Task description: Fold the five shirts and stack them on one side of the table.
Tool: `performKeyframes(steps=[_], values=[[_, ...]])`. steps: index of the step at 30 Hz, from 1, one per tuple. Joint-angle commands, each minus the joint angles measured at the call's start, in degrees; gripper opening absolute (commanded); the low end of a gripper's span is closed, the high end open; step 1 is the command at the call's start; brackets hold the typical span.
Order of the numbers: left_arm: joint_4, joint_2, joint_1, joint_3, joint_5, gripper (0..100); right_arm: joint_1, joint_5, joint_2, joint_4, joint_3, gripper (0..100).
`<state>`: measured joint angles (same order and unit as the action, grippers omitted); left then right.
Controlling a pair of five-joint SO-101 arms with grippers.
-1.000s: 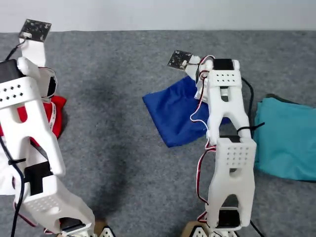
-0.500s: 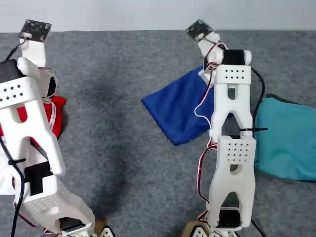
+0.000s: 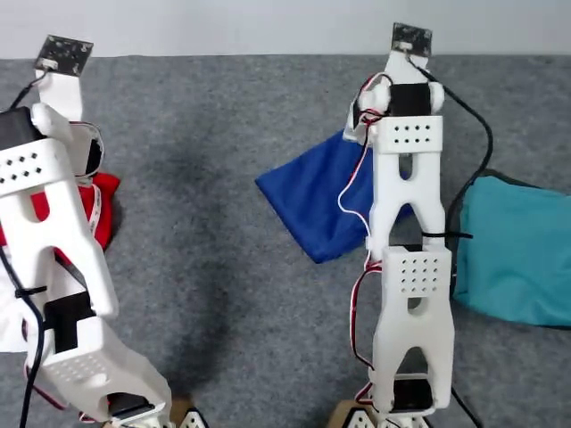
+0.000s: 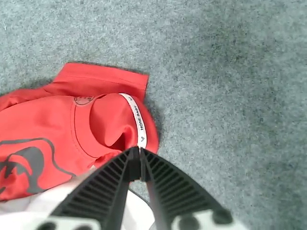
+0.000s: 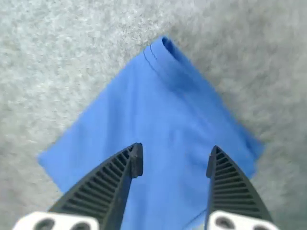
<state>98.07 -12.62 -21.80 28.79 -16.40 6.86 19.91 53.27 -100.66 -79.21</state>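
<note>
A folded blue shirt (image 3: pixel 308 203) lies mid-table, partly under the right arm (image 3: pixel 406 178). In the right wrist view my right gripper (image 5: pixel 175 158) hangs open above the blue shirt (image 5: pixel 158 110), with nothing between its fingers. A red shirt (image 3: pixel 105 203) with a grey print lies at the left edge under the left arm (image 3: pixel 45 196). My left gripper (image 4: pixel 139 160) is shut, its tips at the collar of the red shirt (image 4: pixel 53 124); whether cloth is pinched I cannot tell. A teal shirt (image 3: pixel 522 250) lies at the right.
White cloth (image 3: pixel 9 325) shows at the lower left beneath the left arm. Bare grey carpet-like tabletop (image 3: pixel 205 294) stretches between the two arms and along the far side. The table's far edge (image 3: pixel 223 56) meets a pale wall.
The right arm has raised its gripper and opened it. The blue shirt shifted slightly. The left arm has kept still.
</note>
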Motion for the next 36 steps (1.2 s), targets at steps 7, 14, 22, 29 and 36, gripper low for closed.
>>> performKeyframes(steps=[7,14,22,29,36], values=[[0.18,0.7,-0.53,0.57,0.0,0,5.32,14.07,-16.57,-2.33,19.96,29.0],[0.18,0.53,-0.53,0.57,0.0,0,5.76,24.97,-15.69,1.36,29.89,52.5],[0.18,0.26,-0.44,0.57,0.0,0,6.55,31.91,-3.65,8.04,29.89,48.8],[0.18,0.44,-0.44,0.4,0.0,0,7.52,34.55,5.23,11.47,29.89,43.8],[0.26,0.44,-0.44,0.4,0.0,0,7.34,34.37,6.64,10.51,29.8,18.8]])
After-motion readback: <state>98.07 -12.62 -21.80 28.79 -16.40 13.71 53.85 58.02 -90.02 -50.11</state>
